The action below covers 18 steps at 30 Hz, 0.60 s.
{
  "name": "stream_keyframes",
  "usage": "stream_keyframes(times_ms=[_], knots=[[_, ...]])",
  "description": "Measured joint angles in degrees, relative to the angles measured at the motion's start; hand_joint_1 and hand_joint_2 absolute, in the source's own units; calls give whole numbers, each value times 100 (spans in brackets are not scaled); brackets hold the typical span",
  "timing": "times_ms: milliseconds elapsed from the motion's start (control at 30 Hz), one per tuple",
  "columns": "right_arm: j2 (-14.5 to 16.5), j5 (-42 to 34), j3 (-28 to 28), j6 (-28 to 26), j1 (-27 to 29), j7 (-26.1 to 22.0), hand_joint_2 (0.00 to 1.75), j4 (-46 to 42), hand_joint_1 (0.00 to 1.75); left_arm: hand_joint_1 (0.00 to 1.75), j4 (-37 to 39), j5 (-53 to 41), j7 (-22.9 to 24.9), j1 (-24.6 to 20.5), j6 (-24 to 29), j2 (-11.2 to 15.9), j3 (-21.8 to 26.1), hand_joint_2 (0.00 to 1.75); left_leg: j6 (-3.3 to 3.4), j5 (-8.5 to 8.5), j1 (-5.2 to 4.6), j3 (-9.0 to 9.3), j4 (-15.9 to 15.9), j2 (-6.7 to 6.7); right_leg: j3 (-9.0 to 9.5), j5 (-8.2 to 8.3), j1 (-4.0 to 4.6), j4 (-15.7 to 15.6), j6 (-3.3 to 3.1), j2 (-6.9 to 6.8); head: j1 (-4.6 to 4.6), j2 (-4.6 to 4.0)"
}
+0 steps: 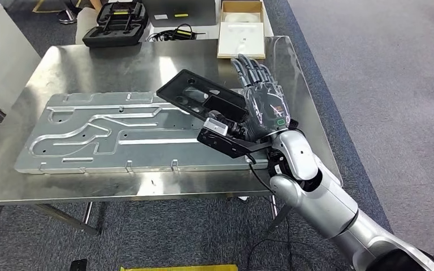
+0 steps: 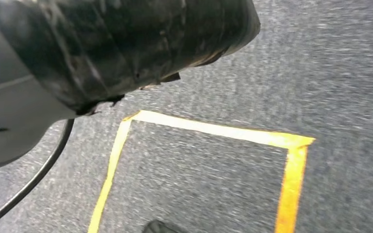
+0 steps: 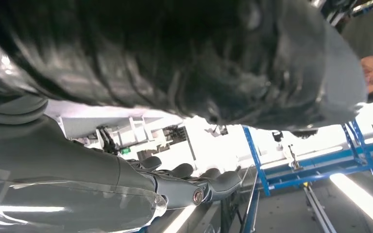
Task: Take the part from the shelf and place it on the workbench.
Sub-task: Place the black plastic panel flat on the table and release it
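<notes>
- The part [image 1: 203, 97], a flat black plastic panel with cut-outs, is towards the right end of the workbench [image 1: 118, 59], its far corner pointing away from me to the left.
- My right hand [image 1: 258, 99] is at the part's near right end, and the back of my hand faces the head camera.
- My fingers [image 1: 252, 66] stretch out nearly straight, pointing away from me and upward beyond the part's edge, only slightly apart.
- I cannot see my thumb in the head view; whether the part is held at my palm, and exactly how, I cannot tell.
- In the right wrist view my fingers [image 3: 209, 180] lie side by side and extended, with my own black-wrapped thumb a dark blurred mass close above them.
- My right arm [image 1: 316, 192] comes in from the lower right, wrist bent up over the bench's front right corner.
- A black bracket [image 1: 226, 141] sits at my wrist, below the part.
- Under the part's left side lies a large grey metal plate [image 1: 102, 135] with milled grooves, flat on the bench.
- Beyond the bench are a black case [image 1: 116, 22] and an open cardboard box [image 1: 241, 31].
- The left wrist view looks at grey carpet with yellow tape [image 2: 213, 131]; my left hand's state I cannot tell.
</notes>
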Motion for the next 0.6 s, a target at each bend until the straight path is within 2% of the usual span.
stream_keyframes(times_ms=[33,100,133,167,233,267,300,333,400,433,467,500,533,567,600], knots=[[1,1,4,-1,-3,-9,0,0,0,0,0,0,0,-4,1,0,0,0,3,142,6,255,-284,0,-79,48,-2,21,17,0,-1,0],[9,2,10,-7,-20,-39,0,-1,0,0,0,-1,0,-19,4,1,0,0,44,182,-5,827,-1057,-9,-190,132,4,58,73,-1,2,0],[14,2,15,-13,-35,-56,0,-1,0,0,0,-1,-1,-24,10,1,0,0,79,140,-18,999,-1338,-15,-214,176,9,60,107,-3,3,0],[21,2,25,-20,-54,-69,0,-1,0,0,0,-1,-1,-27,16,1,0,0,122,96,-36,1074,-1492,-22,-223,225,11,47,144,-5,2,1],[27,2,53,-34,-84,-84,0,3,0,0,0,0,2,-23,27,-3,0,0,217,174,-35,1023,-1552,-14,-237,302,13,13,212,-4,2,1],[30,2,65,-42,-91,-85,0,5,0,0,0,1,8,-26,31,-5,0,0,265,233,-26,984,-1560,-5,-273,237,9,51,241,-1,4,1],[29,0,73,-50,-92,-86,0,7,0,0,0,1,16,-27,35,-7,0,0,315,301,-15,933,-1574,8,-333,65,7,179,262,3,17,0],[29,-3,79,-62,-95,-87,0,8,0,0,0,2,23,-29,40,-9,0,0,356,367,-10,876,-1578,19,-418,-208,-1,423,278,4,27,0],[29,-11,82,-89,-96,-90,0,7,0,0,0,2,34,-30,57,-9,0,0,404,497,-24,713,-1575,27,-604,-787,-8,1171,298,5,45,0],[29,-13,83,-103,-96,-92,0,7,0,0,0,2,37,-29,67,-9,0,0,410,562,-31,627,-1572,27,-643,-926,-8,1503,304,5,47,0],[29,-14,85,-116,-95,-97,0,8,0,0,0,4,42,-28,78,-11,0,0,409,626,-38,539,-1567,26,-603,-920,-7,1683,303,5,47,0],[29,-13,87,-128,-95,-104,0,8,0,0,0,8,46,-27,88,-15,0,0,404,686,-44,455,-1561,25,-469,-798,-4,1663,293,5,48,0],[29,-10,88,-136,-94,-110,0,8,0,0,0,12,52,-25,99,-20,1,0,395,745,-49,376,-1552,23,-233,-634,0,1443,271,6,47,0],[29,-5,90,-143,-97,-116,0,4,0,0,0,16,58,-25,109,-29,1,0,381,797,-52,310,-1538,20,75,-529,9,1081,238,7,46,0],[32,0,91,-148,-101,-120,0,-2,0,0,0,18,64,-26,119,-35,2,0,360,841,-60,255,-1520,18,396,-523,26,642,208,7,45,0]])
